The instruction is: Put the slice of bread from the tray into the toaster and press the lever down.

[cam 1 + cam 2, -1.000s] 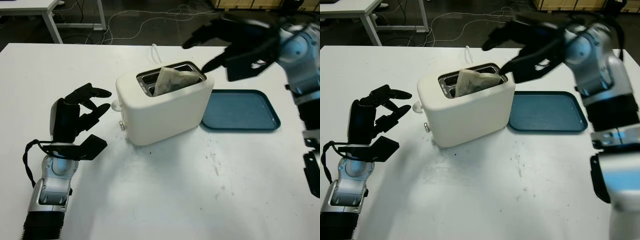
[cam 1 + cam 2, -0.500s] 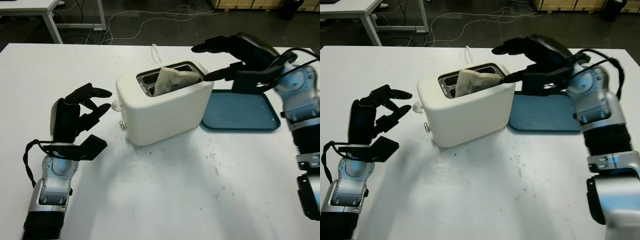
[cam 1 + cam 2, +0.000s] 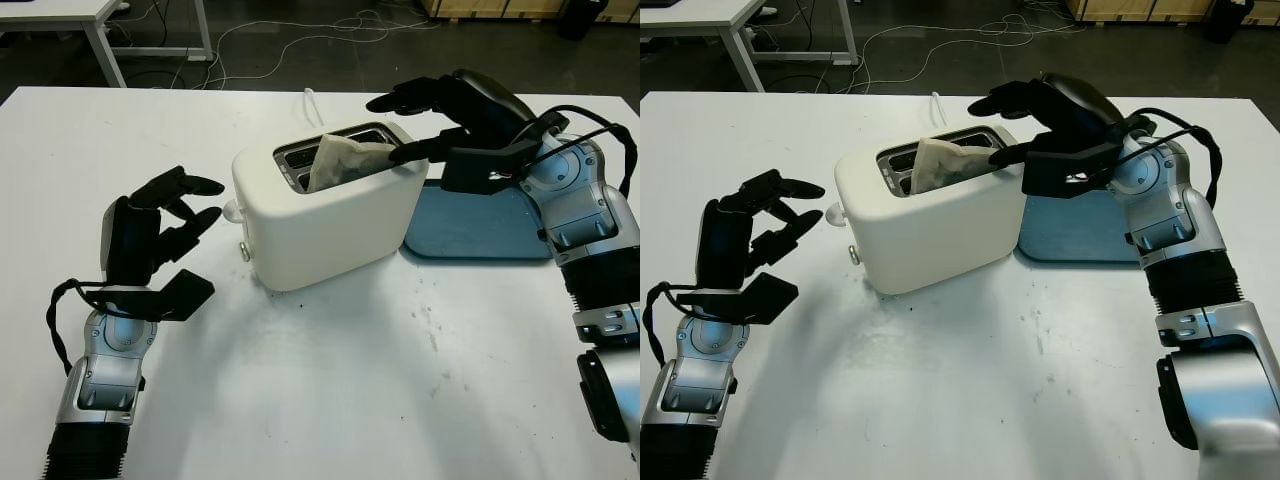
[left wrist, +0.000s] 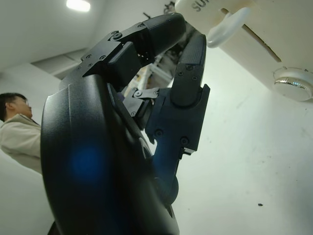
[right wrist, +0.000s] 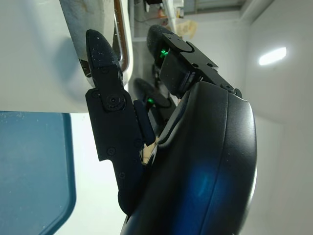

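Bread (image 3: 345,160) sits in the nearer slot of a white toaster (image 3: 330,215) at the middle of a white table (image 3: 400,400), leaning over and standing well proud of the slot, so it looks only partly seated. The blue tray (image 3: 495,225) just beside the toaster, on the robot's right, holds nothing now.

By these signs the insertion step is nearly done, and pressing the lever has not begun. The lever (image 4: 230,24) (a small white tab at the toaster's end nearest the left hand) appears up.

The right hand (image 3: 1055,130) hovers over the toaster's right end, holding nothing, one finger pointing toward the slice from close beside it; whether it touches the bread cannot be told. The left hand (image 3: 150,235) is raised near the toaster's lever end, empty, its fingers loosely curled and aimed at the lever but apart from it.

A likely next move is a nudge to push the slice fully down, then a firm downward press on the lever, probably by the left hand, with the toaster kept from sliding.
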`<action>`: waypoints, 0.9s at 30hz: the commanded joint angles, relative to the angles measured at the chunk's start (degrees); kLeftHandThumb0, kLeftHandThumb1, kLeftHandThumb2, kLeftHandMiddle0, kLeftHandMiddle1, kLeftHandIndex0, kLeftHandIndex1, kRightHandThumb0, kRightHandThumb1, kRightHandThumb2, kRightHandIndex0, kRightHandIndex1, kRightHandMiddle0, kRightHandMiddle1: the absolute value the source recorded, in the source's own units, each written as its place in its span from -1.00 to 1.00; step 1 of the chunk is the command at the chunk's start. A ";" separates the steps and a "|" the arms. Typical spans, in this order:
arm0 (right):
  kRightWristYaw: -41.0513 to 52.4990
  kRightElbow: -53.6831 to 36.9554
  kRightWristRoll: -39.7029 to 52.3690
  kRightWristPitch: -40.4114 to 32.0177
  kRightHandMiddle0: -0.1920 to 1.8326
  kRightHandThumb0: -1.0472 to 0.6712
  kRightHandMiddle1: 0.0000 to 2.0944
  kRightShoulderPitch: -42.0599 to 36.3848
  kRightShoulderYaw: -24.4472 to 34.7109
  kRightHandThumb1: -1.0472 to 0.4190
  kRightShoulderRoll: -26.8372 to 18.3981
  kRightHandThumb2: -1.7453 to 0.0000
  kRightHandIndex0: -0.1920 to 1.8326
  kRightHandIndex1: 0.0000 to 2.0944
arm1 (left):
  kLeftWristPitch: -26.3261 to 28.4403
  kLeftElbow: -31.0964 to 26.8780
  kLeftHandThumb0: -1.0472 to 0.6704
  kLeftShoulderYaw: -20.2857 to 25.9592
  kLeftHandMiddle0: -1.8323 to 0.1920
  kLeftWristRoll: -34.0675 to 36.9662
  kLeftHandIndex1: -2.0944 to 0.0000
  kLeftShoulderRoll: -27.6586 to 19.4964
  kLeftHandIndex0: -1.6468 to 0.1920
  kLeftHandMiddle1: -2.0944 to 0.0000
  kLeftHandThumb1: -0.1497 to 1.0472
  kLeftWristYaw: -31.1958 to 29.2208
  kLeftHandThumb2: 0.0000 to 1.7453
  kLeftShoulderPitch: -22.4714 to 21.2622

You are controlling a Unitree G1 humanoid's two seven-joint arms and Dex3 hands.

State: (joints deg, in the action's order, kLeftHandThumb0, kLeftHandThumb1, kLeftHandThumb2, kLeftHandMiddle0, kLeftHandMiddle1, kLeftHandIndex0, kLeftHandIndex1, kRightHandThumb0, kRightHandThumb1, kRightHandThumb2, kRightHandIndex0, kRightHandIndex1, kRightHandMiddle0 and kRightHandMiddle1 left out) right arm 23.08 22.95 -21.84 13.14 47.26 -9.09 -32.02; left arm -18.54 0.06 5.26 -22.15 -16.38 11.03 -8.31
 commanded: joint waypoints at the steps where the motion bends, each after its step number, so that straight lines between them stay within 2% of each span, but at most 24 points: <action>1: -0.57 -0.16 -0.26 0.14 -0.02 -0.32 -0.96 1.12 -0.41 -0.71 0.34 1.00 -0.38 -0.17 | -0.16 -0.25 -0.20 -0.25 0.13 0.05 0.27 -0.06 -0.05 -0.41 0.79 0.16 -0.94 -0.09; 6: 1.31 -1.42 -1.08 -2.01 -0.01 -0.34 -0.98 1.56 -1.40 -0.72 -0.19 1.00 -0.34 -0.39 | -0.86 0.01 -0.19 -0.18 0.14 0.39 0.27 -0.23 -0.04 -0.40 0.79 0.07 -0.94 -0.08; 12: 1.96 -0.83 -0.70 -1.55 0.01 -0.36 -0.98 1.85 -1.90 -0.70 -0.15 1.00 -0.29 -0.45 | -0.15 -0.50 -0.19 -0.19 0.15 0.15 0.28 -0.18 -0.04 -0.40 0.79 0.03 -0.95 0.03; 21: 1.06 2.34 -1.43 0.14 0.02 -0.36 -0.98 3.20 -3.07 -0.70 -0.02 1.00 -0.24 -0.48 | -0.24 -0.55 -0.19 -0.16 0.14 0.36 0.28 0.07 -0.04 -0.40 0.79 0.14 -0.95 0.18; 24: 0.84 3.04 -1.22 0.60 0.06 -0.37 -0.96 3.35 -3.14 -0.69 0.20 1.00 -0.15 -0.44 | 0.00 -0.72 -0.18 -0.14 0.14 0.35 0.28 0.18 -0.05 -0.41 0.79 0.15 -0.95 0.20; 27: 1.01 2.98 -0.74 0.71 0.16 -0.33 -0.93 3.19 -2.98 -0.69 0.45 1.00 -0.04 -0.32 | -0.01 -0.66 -0.19 -0.13 0.15 0.32 0.28 0.12 -0.05 -0.41 0.79 0.13 -0.95 0.17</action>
State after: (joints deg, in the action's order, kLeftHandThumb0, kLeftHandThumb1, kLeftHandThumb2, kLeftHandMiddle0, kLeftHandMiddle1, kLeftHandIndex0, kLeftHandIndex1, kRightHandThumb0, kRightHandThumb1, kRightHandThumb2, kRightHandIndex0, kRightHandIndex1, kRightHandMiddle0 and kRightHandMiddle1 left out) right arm 24.05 25.34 -22.83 13.07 49.97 -11.85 -32.01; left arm -18.54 0.03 5.26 -22.04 -16.33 11.02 -8.30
